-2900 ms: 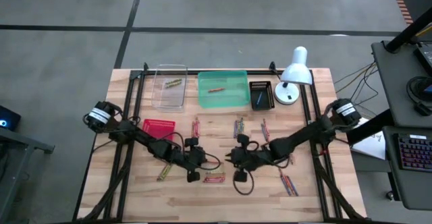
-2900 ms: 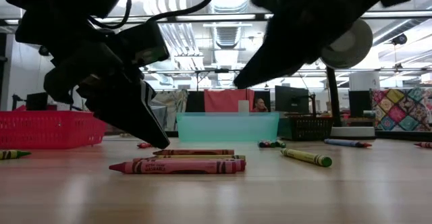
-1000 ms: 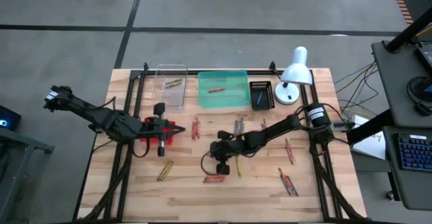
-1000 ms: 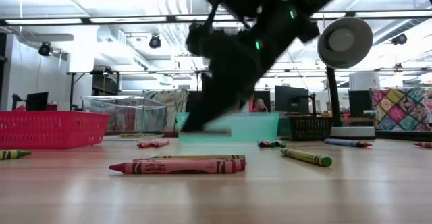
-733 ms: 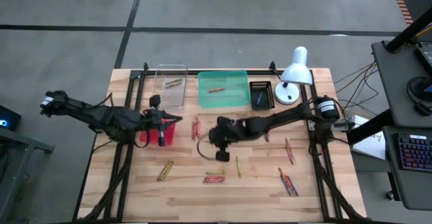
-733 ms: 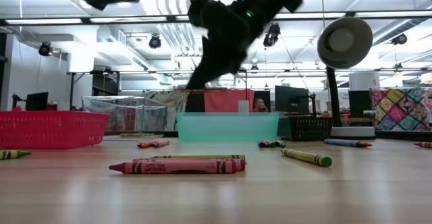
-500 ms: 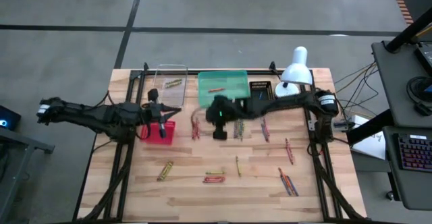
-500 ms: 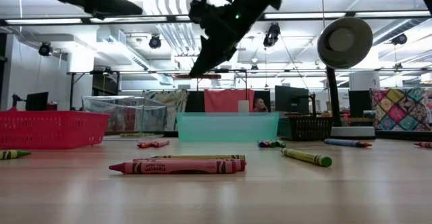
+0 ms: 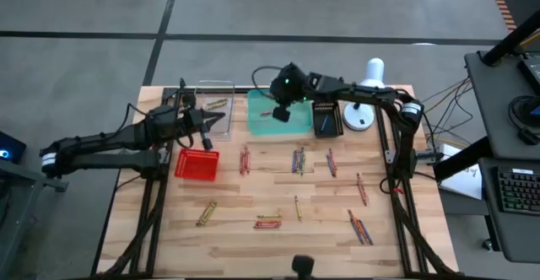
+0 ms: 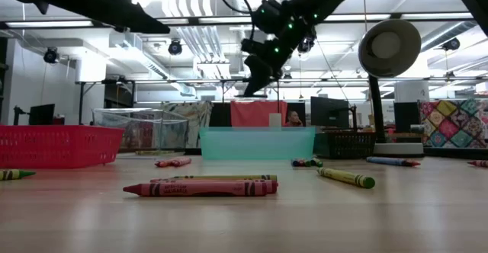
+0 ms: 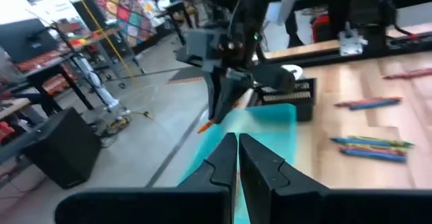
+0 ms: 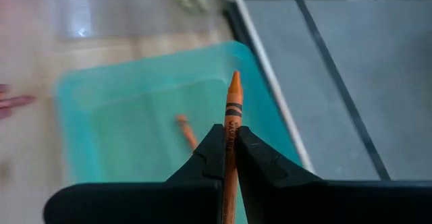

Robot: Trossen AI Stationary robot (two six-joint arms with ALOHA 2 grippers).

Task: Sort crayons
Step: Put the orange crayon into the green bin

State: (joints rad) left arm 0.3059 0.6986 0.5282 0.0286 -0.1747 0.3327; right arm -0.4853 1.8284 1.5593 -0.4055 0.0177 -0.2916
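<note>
One orange crayon [image 12: 231, 126], lower end hidden between right tool [image 12: 229, 146] fingers.

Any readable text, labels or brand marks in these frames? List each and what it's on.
None can be read.
red crayon: dark print on its wrapper, too blurred to read.
orange crayon in the right gripper: only dark bands on the wrapper, no legible words.
Sheet of paper beside the table: scribbled marks, too small to read.

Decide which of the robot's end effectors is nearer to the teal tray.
The right. The right end effector, shut on an orange crayon, hangs over the teal tray. The left end effector, shut and empty, is off to the side over the clear tray.
</note>
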